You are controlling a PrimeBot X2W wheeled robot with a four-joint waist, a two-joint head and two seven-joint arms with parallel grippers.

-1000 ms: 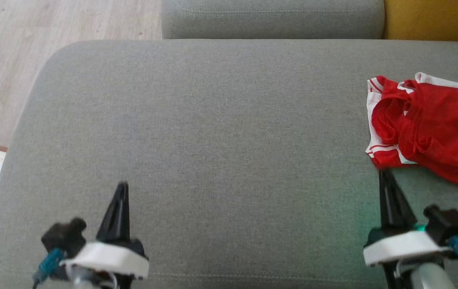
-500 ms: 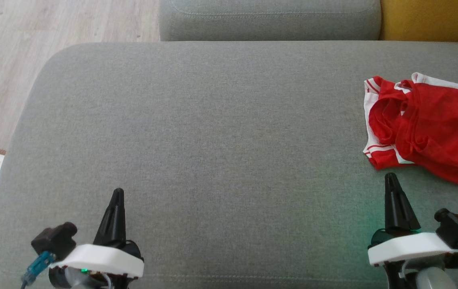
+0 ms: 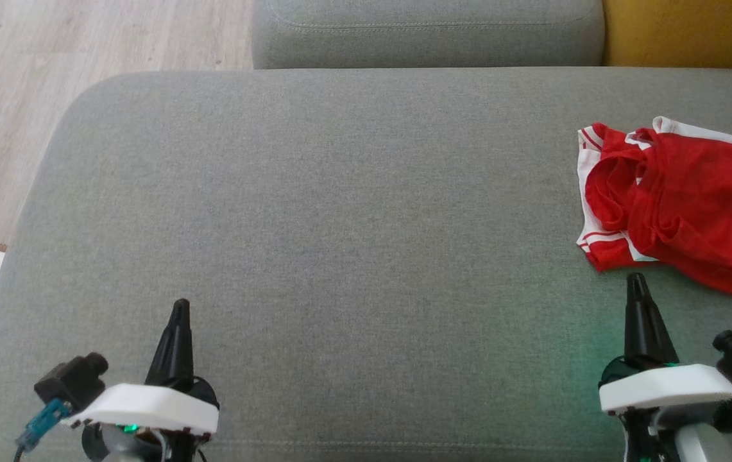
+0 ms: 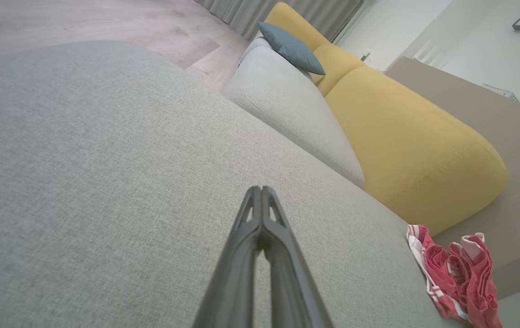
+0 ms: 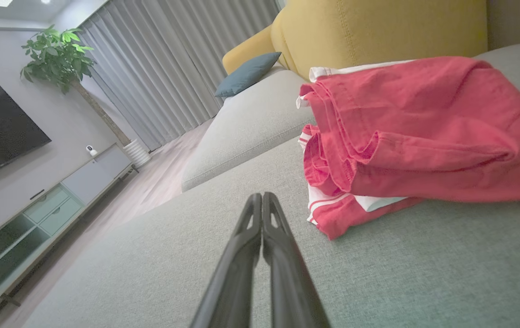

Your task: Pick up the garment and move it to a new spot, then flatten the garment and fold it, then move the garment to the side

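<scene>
1 garment (image 3: 693, 205) crumpled just beyond right tool (image 3: 636, 279), not touching.

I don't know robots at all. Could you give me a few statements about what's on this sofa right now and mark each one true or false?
1. The red garment is spread flat and neatly folded. False: it lies bunched in a rumpled heap at the right end of the grey cushion.
2. The right gripper has its fingers pressed together and holds nothing. True.
3. The left gripper is clamped on the garment. False: it hovers over bare cushion far from the garment, fingers shut and empty.
4. A blue pillow sits on the sofa beyond the cushion. True.
</scene>
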